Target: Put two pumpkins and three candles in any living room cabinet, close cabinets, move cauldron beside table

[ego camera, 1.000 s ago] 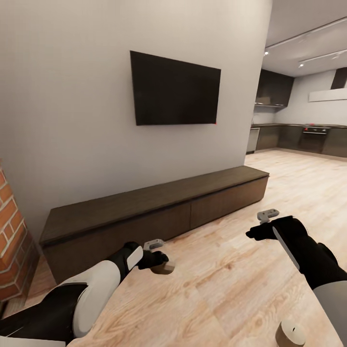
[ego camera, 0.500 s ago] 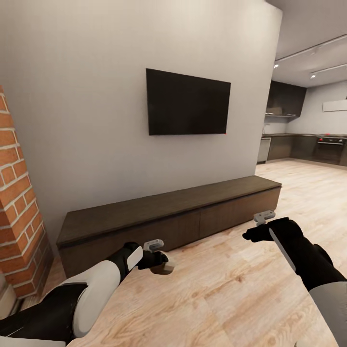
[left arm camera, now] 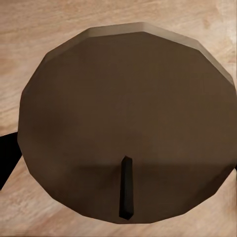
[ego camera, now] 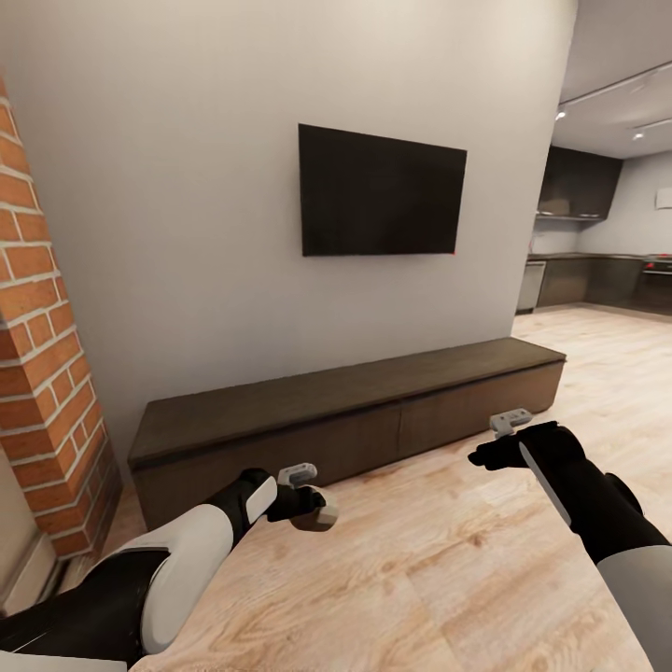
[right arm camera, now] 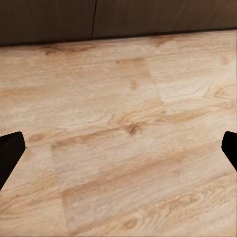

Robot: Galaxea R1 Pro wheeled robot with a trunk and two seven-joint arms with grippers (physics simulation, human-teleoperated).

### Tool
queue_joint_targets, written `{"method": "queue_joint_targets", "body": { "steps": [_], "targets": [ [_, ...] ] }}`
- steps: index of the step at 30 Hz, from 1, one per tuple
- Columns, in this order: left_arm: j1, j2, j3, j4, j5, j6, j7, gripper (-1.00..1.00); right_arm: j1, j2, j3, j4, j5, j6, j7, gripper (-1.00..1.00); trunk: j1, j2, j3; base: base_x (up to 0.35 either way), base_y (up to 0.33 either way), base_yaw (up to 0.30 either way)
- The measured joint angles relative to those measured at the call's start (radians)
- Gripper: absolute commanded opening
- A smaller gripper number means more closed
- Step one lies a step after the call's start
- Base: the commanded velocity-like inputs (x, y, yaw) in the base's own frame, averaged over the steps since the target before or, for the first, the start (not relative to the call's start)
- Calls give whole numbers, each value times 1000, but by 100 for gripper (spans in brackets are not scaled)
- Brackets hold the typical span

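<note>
My left gripper [ego camera: 312, 508] is shut on a beige-tan candle [ego camera: 323, 520], held low over the wooden floor a short way in front of the cabinet [ego camera: 355, 411]. In the left wrist view the candle's [left arm camera: 123, 118] round top and dark wick [left arm camera: 126, 187] sit very close to the camera. The cabinet is long, low and dark brown, against the white wall, with its door panels shut. My right gripper [ego camera: 483, 456] hovers open over bare floor near the cabinet's right half. Its fingertips [right arm camera: 10, 153] stand wide apart in the right wrist view, with the cabinet's base [right arm camera: 118, 17] beyond them.
A black TV [ego camera: 381, 191] hangs on the wall above the cabinet. A red brick column [ego camera: 47, 373] stands at the left. The dark kitchen [ego camera: 607, 271] opens at the far right. Light wooden floor [ego camera: 448, 569] stretches between me and the cabinet.
The camera has swung left: cabinet and TV shifted right and the brick column came further into view. A candle on the floor at lower right left the picture. Both arms kept their pose.
</note>
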Motion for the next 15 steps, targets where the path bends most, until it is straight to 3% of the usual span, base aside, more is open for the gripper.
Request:
{"method": "queue_joint_targets", "body": {
  "steps": [15],
  "targets": [
    [0, 0, 1, 0, 2, -2, 0, -100, 1, 12, 1, 3, 0, -5, 2, 100, -1, 0, -15, 0, 0, 103]
  ]
}}
